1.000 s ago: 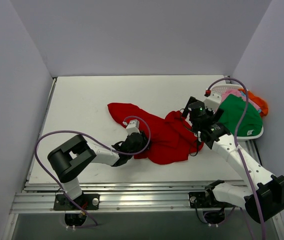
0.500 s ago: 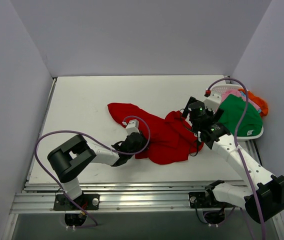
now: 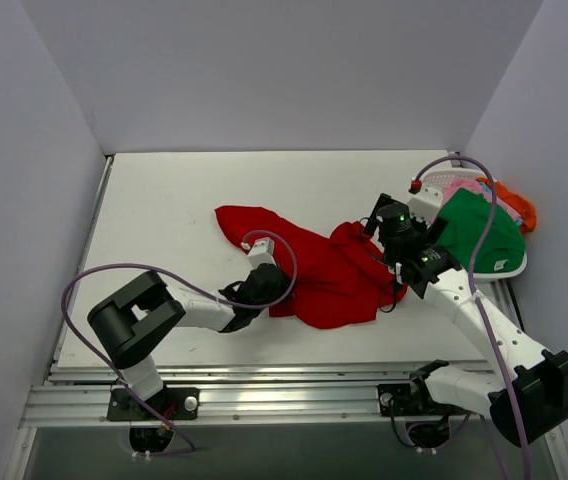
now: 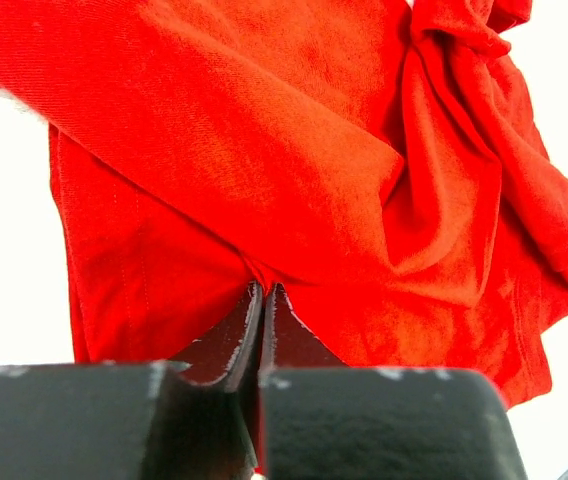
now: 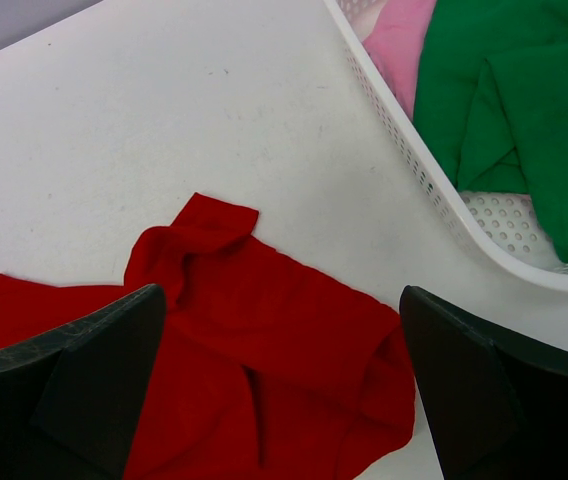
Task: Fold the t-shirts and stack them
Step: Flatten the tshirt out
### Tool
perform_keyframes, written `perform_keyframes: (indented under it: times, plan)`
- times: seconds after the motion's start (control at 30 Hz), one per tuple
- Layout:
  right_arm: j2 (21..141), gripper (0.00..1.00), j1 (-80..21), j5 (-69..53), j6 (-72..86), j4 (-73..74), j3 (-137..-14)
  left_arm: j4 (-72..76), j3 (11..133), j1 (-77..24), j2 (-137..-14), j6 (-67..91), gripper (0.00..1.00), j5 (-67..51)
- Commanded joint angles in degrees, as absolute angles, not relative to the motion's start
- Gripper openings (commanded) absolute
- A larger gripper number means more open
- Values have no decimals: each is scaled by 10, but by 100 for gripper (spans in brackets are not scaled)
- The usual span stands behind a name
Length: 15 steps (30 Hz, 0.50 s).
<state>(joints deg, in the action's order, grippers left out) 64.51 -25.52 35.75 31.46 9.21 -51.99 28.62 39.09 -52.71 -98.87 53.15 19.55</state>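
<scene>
fold of red t-shirt (image 4: 294, 180) was pinched in left tool (image 4: 264, 292), right tool (image 5: 282, 300) hung spread above its other end, green t-shirt (image 5: 524, 100) lay in basket (image 5: 434, 190) right of it

Left arm (image 3: 179, 305), right arm (image 3: 474, 310): white links, black joint housings, big black shoulder blocks. Purple cable (image 3: 76, 300) loops along each. Left pincer (image 4: 264, 292), right pincer (image 5: 282, 300): matte black, wedge-shaped fingers (image 5: 84, 380). Red light (image 3: 400, 212) on right wrist. Black base plates (image 3: 134, 402).
</scene>
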Motion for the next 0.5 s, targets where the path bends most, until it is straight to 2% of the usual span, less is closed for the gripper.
perform_keyframes:
  times: [0.0,0.07,0.3,0.47]
  plan:
    - [645,98,-252,367,316,86,-515,281,387,-522,-953,523,8,203]
    - [646,98,-252,367,316,86,-515,279,387,-522,-947,522,12,208]
    - [643,98,-252,368,316,86,-515,279,389,-520,-954,521,13,203]
    - [642,98,-252,367,316,86,-516,280,394,-519,-960,521,20,199]
